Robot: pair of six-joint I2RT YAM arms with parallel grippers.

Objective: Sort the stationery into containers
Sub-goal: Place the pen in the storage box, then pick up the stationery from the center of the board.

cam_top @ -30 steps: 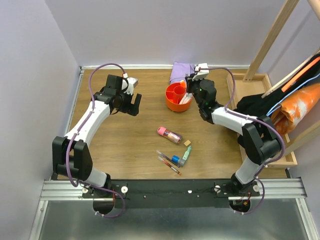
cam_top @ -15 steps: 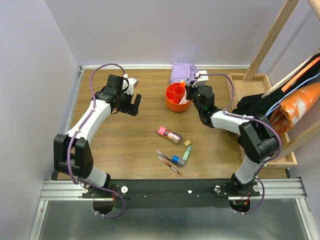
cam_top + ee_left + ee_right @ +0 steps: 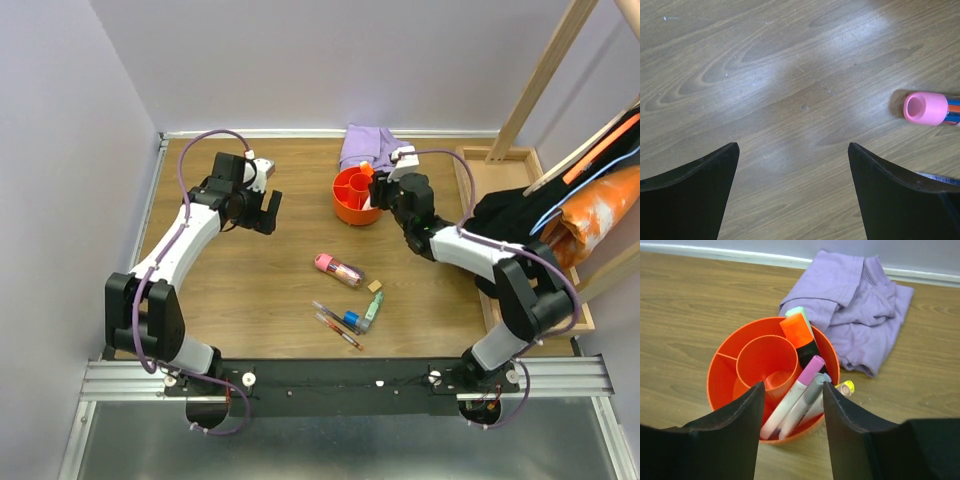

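The right hand (image 3: 792,390), pinched shut a moment ago, now stands spread over the orange cup (image 3: 715,375) near the bench's far edge, holding nothing. Pens sit in the outer compartment beside the orange highlighter (image 3: 797,335). The left hand (image 3: 792,145) hangs wide and empty. The glossy pink tube (image 3: 338,268), blocky tan eraser (image 3: 375,285) and slim pens (image 3: 335,325) lie mid-bench, unsorted. The cup is smooth moulded plastic.
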